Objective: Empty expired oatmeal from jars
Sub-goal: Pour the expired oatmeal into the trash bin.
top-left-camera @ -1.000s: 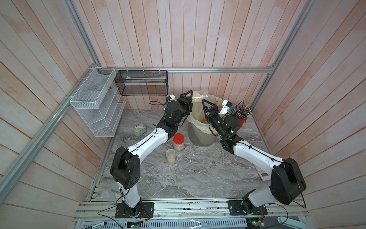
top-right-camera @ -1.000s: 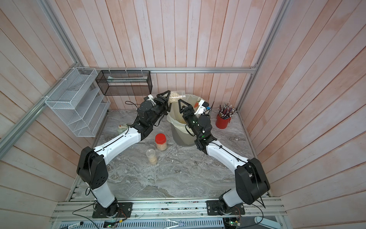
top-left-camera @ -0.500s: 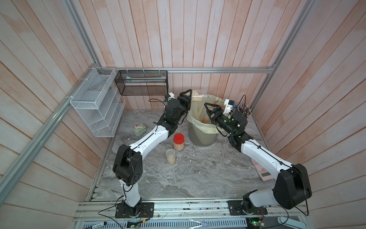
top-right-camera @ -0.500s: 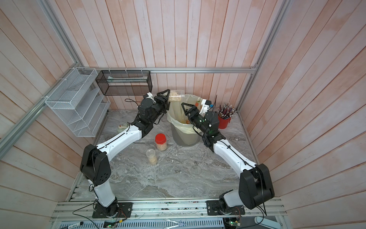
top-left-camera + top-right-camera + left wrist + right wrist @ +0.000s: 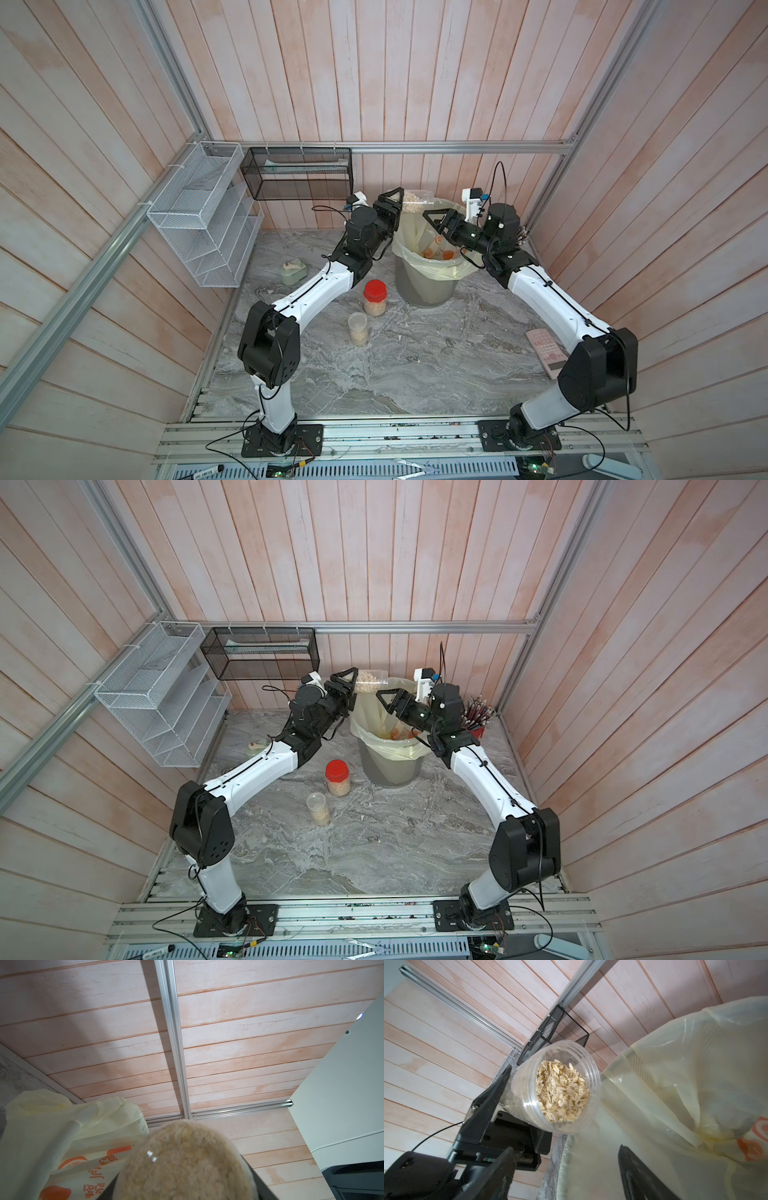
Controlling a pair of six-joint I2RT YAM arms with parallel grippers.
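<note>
Clear lidless jar [image 5: 556, 1088], mouth beside bin [image 5: 419, 286] rim

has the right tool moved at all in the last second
Yes. The right tool swung its wrist end back toward the red pencil cup; its tips stayed over the grey bag-lined bin.

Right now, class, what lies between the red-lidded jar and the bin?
Only bare table separates the red-lidded jar from the bin, in both top views.

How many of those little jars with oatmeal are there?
3. An open jar lies tilted in the left gripper over the bin's edge; the red-lidded jar stands on the table beside the bin; the clear-lidded jar stands next to it. The bin may hide more.
</note>
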